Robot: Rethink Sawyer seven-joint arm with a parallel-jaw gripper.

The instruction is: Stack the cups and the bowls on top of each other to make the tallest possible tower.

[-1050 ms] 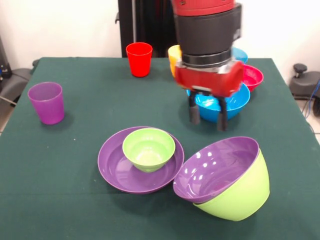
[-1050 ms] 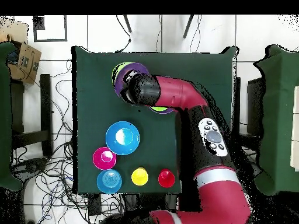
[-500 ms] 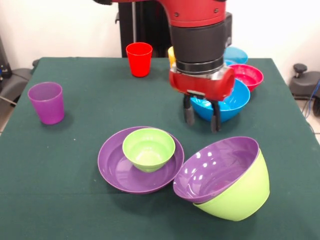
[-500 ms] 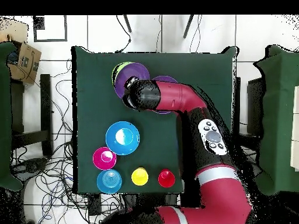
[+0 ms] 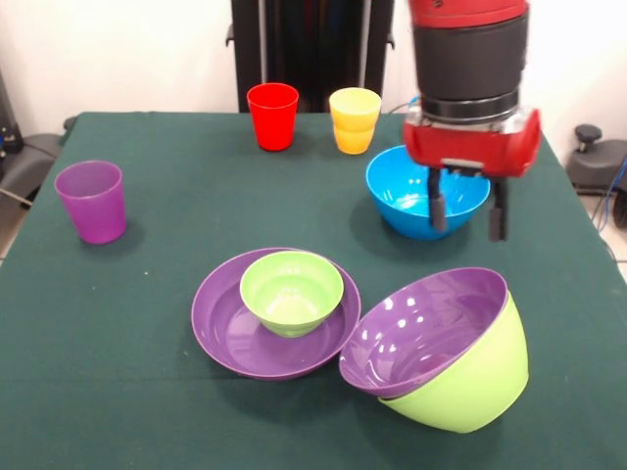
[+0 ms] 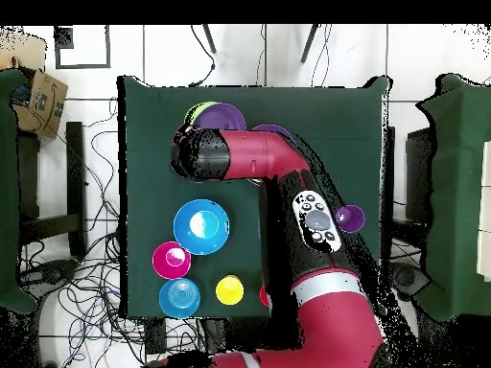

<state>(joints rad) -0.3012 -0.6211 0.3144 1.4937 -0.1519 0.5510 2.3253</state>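
Gripper hangs above the table at about 2 o'clock from centre in the front view, fingers spread apart, nothing between them. Blue bowl sits just behind and left of it. Small green bowl rests inside a shallow purple bowl near centre. At 5 o'clock, a tilted purple bowl nests in a lime green bowl. Red cup and yellow-orange cup at 12; purple cup at 9.

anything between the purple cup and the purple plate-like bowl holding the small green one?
Nothing: bare green cloth between the purple cup and the shallow purple bowl, per the front view.
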